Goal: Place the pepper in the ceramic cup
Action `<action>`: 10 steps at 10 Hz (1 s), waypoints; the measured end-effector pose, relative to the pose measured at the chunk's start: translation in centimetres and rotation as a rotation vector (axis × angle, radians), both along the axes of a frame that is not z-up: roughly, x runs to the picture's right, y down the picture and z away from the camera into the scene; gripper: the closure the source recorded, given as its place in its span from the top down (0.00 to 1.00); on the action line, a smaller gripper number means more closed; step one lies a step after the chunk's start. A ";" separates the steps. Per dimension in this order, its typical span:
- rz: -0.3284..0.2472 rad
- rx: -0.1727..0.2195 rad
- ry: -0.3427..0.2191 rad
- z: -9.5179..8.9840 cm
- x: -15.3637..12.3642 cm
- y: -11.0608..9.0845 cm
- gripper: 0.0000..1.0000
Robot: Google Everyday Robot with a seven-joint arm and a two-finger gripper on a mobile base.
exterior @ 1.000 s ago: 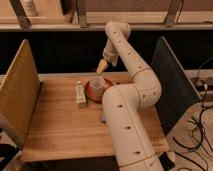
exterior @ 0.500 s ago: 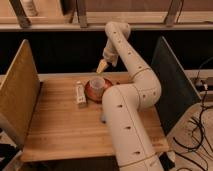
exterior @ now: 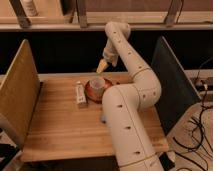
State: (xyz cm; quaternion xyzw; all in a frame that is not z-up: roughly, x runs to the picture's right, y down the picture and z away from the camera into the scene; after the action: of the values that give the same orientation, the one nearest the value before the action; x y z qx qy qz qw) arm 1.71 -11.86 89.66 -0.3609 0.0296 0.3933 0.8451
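Your wooden surface (exterior: 60,125) and the arm (exterior: 135,80) bent over it look as they did a second ago; nothing has shifted. The white carton (exterior: 81,94) lies beside the reddish saucer (exterior: 92,93), which carries the ceramic cup (exterior: 97,83). Your end effector (exterior: 102,65) still hangs just above the cup, spread wide, gripping nothing visible. I cannot make out the pepper.

Lab: wooden bench (exterior: 65,125), side panels (exterior: 20,85), cables (exterior: 197,135)
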 end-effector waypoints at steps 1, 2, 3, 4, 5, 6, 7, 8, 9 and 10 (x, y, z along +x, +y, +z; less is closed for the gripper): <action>0.002 0.004 0.001 0.0 0.0 -0.1 0.80; 0.011 0.023 0.007 0.3 0.3 -0.6 0.80; 0.028 0.049 0.016 0.7 0.8 -1.2 0.80; 0.075 0.119 0.041 1.7 2.6 -2.8 0.80; 0.110 0.171 0.066 2.3 4.6 -4.0 0.80; 0.134 0.207 0.085 2.6 6.3 -4.8 0.80; 0.144 0.229 0.095 2.7 7.6 -5.3 0.80; 0.125 0.236 0.084 2.3 8.2 -5.4 0.80; 0.086 0.224 0.064 1.7 8.3 -5.1 0.80; 0.031 0.202 0.044 0.9 8.2 -4.5 0.80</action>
State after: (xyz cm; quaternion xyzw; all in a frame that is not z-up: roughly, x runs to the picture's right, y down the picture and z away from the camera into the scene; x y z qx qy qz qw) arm 9.91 -16.39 90.51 -0.2654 0.0027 0.4153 0.8701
